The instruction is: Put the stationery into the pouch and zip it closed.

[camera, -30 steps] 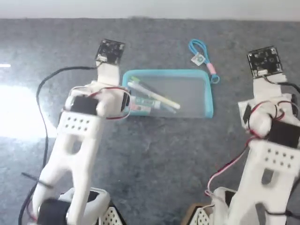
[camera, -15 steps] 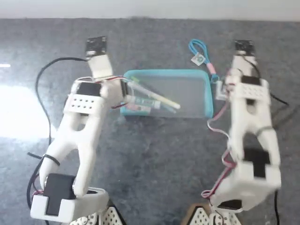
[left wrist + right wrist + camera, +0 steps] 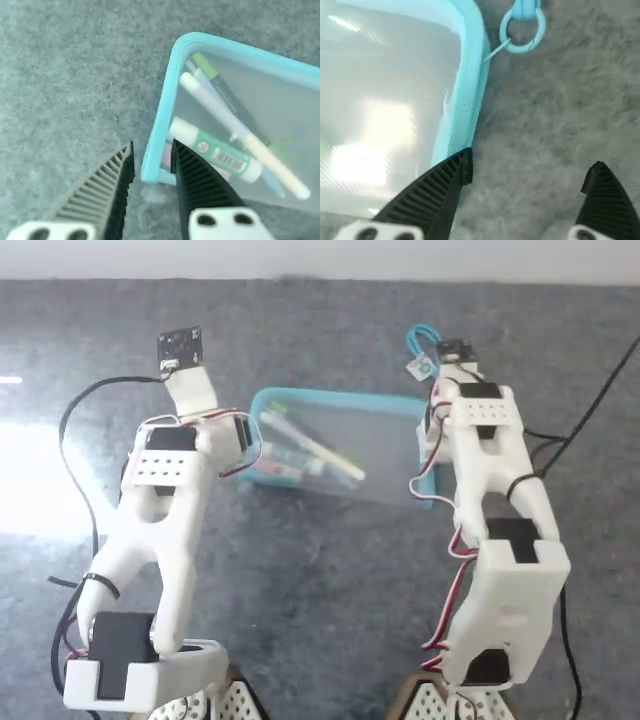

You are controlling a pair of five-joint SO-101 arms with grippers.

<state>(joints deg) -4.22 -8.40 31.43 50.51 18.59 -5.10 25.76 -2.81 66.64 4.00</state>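
The clear pouch (image 3: pixel 385 445) with a teal rim lies mid-table, slightly turned, and holds several pens and markers (image 3: pixel 310 445). In the left wrist view my left gripper (image 3: pixel 152 150) is part open around the pouch's teal corner (image 3: pixel 152 172), near a green-labelled marker (image 3: pixel 215 152). My right arm (image 3: pixel 490 440) hangs over the pouch's other end. There my right gripper (image 3: pixel 530 170) is open wide, one finger (image 3: pixel 445 182) at the pouch's teal edge (image 3: pixel 465 100) and the other over bare table. A teal ring (image 3: pixel 522 32) of the zip strap lies just beyond that end.
A blue cord loop with a small tag (image 3: pixel 421 350) lies on the grey felt table (image 3: pixel 330 570) behind the pouch's right end. A black cable (image 3: pixel 80 430) runs along the left arm. Open table lies in front of the pouch.
My right arm has swung in from the right side to the pouch's right end. My left arm has shifted left, and the pouch has turned and slid a little with it.
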